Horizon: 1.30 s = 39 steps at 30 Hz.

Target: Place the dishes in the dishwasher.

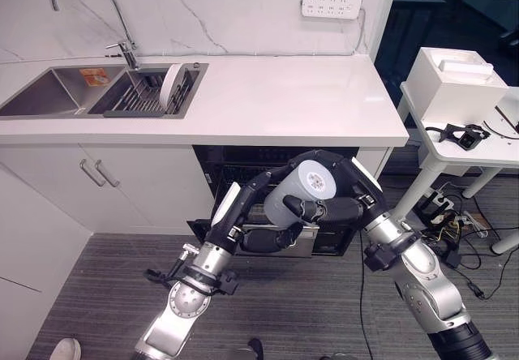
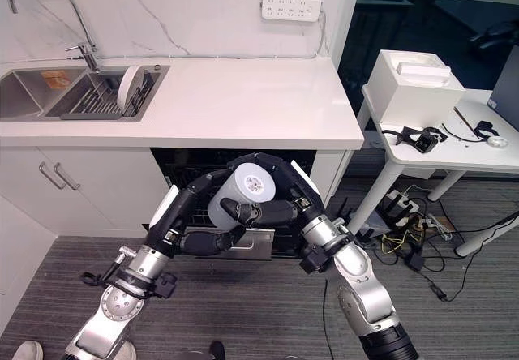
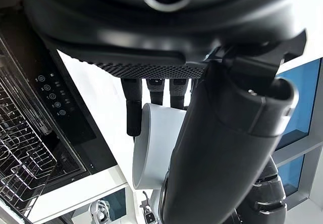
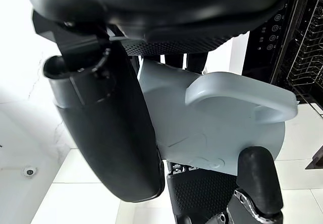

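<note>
both hands meet in front of the open dishwasher, under the counter. the right hand has its fingers and thumb curled round a pale grey mug, held on its side with the base facing up. the left hand sits just below the mug, fingers reaching along its wall and touching it. far left, a white plate stands upright in the sink rack.
</note>
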Tool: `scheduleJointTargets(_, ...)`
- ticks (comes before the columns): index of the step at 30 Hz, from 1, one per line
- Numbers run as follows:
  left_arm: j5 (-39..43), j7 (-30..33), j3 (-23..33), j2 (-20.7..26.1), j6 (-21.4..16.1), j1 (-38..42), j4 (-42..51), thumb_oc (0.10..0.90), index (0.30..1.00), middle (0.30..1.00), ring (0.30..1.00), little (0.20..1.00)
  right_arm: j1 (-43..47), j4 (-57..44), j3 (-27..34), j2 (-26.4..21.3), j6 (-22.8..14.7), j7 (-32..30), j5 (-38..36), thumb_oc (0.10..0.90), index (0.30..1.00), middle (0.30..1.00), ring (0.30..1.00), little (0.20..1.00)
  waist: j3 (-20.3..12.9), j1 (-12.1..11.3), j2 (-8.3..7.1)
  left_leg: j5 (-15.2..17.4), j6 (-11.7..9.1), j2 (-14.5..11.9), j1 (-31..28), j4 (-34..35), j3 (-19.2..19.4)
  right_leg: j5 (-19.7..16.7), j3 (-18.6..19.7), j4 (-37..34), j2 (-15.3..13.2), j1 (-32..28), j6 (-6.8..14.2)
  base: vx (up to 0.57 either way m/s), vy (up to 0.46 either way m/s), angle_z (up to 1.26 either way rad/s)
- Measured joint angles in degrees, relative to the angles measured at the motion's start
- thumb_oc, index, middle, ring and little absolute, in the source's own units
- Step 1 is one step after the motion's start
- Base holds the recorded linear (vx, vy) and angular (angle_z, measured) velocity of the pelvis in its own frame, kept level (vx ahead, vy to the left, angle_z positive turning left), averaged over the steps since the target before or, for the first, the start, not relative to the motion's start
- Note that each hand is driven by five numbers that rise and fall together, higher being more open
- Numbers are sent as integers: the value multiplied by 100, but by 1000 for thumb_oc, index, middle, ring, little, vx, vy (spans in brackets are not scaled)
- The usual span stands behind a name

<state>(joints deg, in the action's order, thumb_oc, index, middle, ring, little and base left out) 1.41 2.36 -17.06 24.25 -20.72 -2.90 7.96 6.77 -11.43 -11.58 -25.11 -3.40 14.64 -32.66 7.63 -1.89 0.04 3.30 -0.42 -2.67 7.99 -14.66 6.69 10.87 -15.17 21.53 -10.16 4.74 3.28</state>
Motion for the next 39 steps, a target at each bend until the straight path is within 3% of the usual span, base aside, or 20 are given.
scheduleJointTargets(18,-209,201,76,-79,-193,-112,66,800,900,900,900,900,45,-141,0,24,-2,-11,46,400,300,300,300,300,-2,-2,34,-4,-9,-1,-3,5,-19,30,-15,37,0,5,-20,0,0,0)
scheduleJointTargets(25,493,-302,114,-35,118,-7,142,800,900,900,900,900,65,-124,-1,12,34,3,38,400,300,300,300,300,-5,-7,39,-24,-31,0,19,-5,-80,44,-79,55,-3,-2,-41,-5,13,4)
scheduleJointTargets(30,1138,-696,77,-35,521,193,153,800,900,900,900,900,43,-107,33,-99,52,16,37,400,300,300,300,300,-62,-22,133,-61,-28,53,121,-16,-234,52,-254,47,-45,-7,-35,0,38,15)
scheduleJointTargets(35,1181,-754,65,-30,570,218,179,800,900,900,900,900,34,-107,16,-243,-61,-9,-6,400,300,300,300,300,-126,-161,255,-85,-7,117,207,-14,-315,59,-364,37,-109,5,-20,-28,54,16)
scheduleJointTargets(39,1180,-677,124,99,568,219,608,800,900,900,900,900,-120,-258,71,9,-532,-96,-14,400,300,300,300,300,-145,-152,371,-116,23,207,399,-48,-472,77,-555,48,-193,83,16,-35,44,22)
